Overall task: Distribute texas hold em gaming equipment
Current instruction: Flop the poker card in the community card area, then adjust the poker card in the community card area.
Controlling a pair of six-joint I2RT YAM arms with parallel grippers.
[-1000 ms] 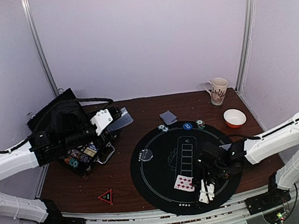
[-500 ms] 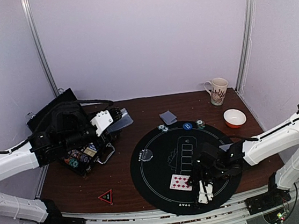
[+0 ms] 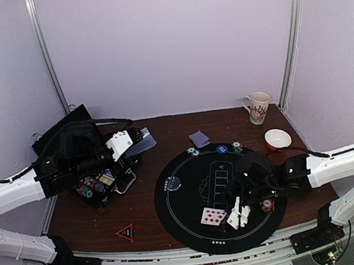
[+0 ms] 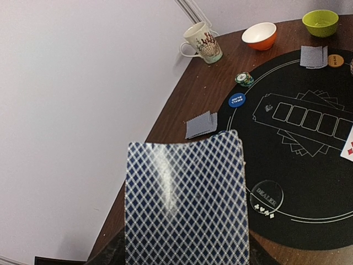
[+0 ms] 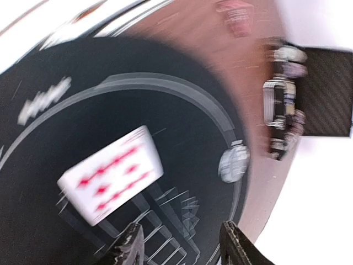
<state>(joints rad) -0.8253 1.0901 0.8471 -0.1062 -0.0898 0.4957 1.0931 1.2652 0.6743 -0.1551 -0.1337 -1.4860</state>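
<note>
Jaws of the right gripper (image 5: 182, 245) stand spread over the black round mat (image 3: 191, 201) with nothing between them. Just beside its fingertips, a face-up card of red diamonds (image 3: 213, 216) lies flat on the near part of the mat. The left gripper (image 3: 137, 139) pinches a blue-backed card (image 4: 185, 204) by the edge nearest its wrist and holds it over the left side of the table (image 3: 146, 200), near an open case of chips (image 3: 96, 183). The clear dealer button (image 4: 266, 194) sits on the left part of the mat. At the mat's far rim lie the blue button (image 4: 236, 100) and a stripe-edged chip (image 4: 243, 79), with a face-down pair of cards (image 4: 201, 125) on the bare wood just beyond. Another face-down pair (image 4: 315, 56) lies on the mat next to the orange button (image 4: 335, 60). A patterned mug (image 3: 258, 107), an orange bowl (image 3: 277, 139) and a green bowl (image 4: 320, 22) stand along the table's right side
</note>
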